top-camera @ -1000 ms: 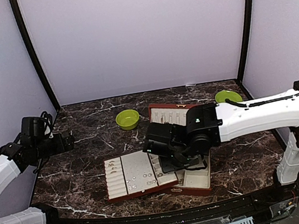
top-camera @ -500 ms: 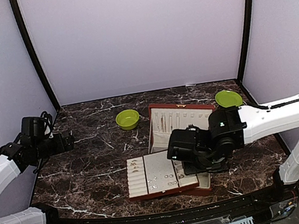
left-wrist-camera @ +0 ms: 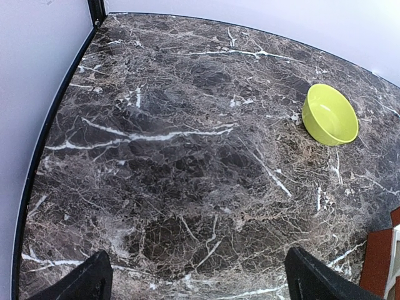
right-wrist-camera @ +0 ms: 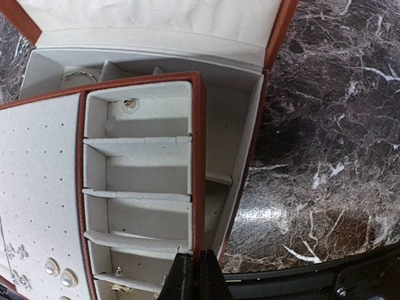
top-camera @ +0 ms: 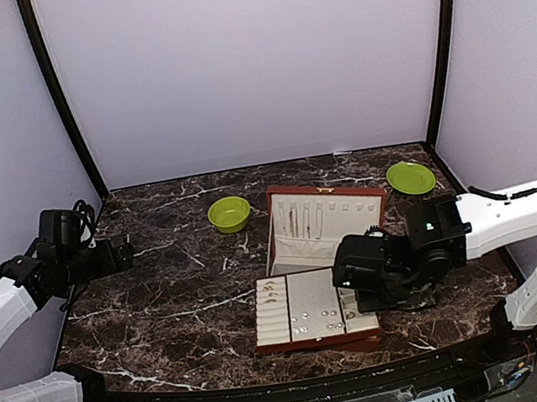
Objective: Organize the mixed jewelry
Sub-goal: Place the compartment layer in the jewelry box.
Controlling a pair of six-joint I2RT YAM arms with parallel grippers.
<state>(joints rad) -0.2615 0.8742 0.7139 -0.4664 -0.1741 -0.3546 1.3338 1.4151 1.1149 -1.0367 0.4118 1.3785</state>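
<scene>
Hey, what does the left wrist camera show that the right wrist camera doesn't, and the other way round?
Only the left wrist shows the lime-green bowl and the open left gripper. Only the right wrist shows the cream-lined tray with its compartments, small silvery jewelry pieces in it, and the right gripper pinched on the tray's red-brown wall. Both show the dark marble table and the red-brown box, though the left wrist catches just a corner of it.

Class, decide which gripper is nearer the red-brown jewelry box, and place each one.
Right. The right gripper is at the jewelry box, clamped on its tray rim; the left gripper hangs far to its left, open.
</scene>
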